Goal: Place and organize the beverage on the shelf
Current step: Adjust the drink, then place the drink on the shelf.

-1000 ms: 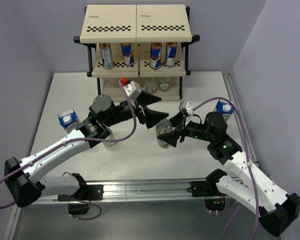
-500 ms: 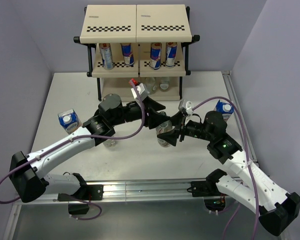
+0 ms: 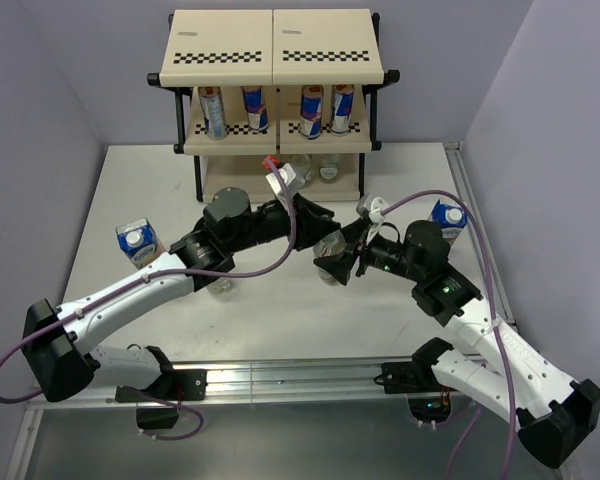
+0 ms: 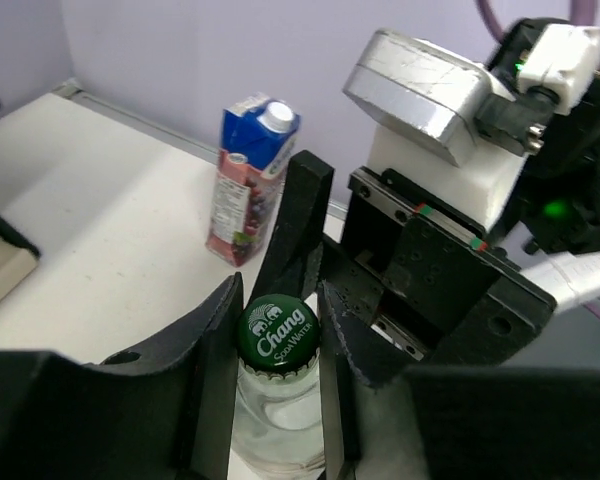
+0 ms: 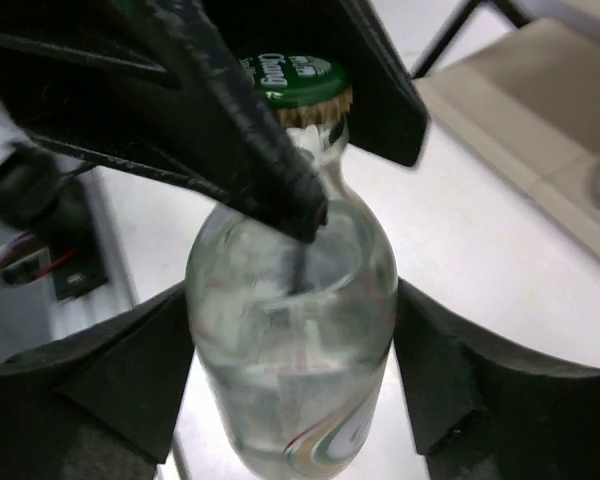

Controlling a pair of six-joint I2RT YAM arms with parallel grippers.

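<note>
A small clear bottle (image 3: pixel 329 268) with a green cap (image 4: pixel 278 333) is held between both arms at mid-table. My left gripper (image 4: pixel 278 305) is shut on its cap and neck. My right gripper (image 5: pixel 295 330) is opening around the bottle's body (image 5: pixel 295 350), one jaw at each side. The left gripper's black fingers (image 5: pixel 250 130) are on either side of the cap in the right wrist view. The cream shelf (image 3: pixel 275 50) stands at the back, with several slim cans (image 3: pixel 255 108) on its middle tier and clear bottles (image 3: pixel 325 170) on the bottom tier.
A blue-topped carton (image 3: pixel 136 240) stands at the table's left. A purple grape carton (image 3: pixel 447 218) stands at the right, also seen past my left fingers (image 4: pixel 252 175). Another clear bottle (image 3: pixel 218 285) stands partly hidden under the left arm.
My left gripper reached right to the bottle held by the right gripper and closed on its cap. The right gripper with the bottle shifted slightly toward the shelf.
</note>
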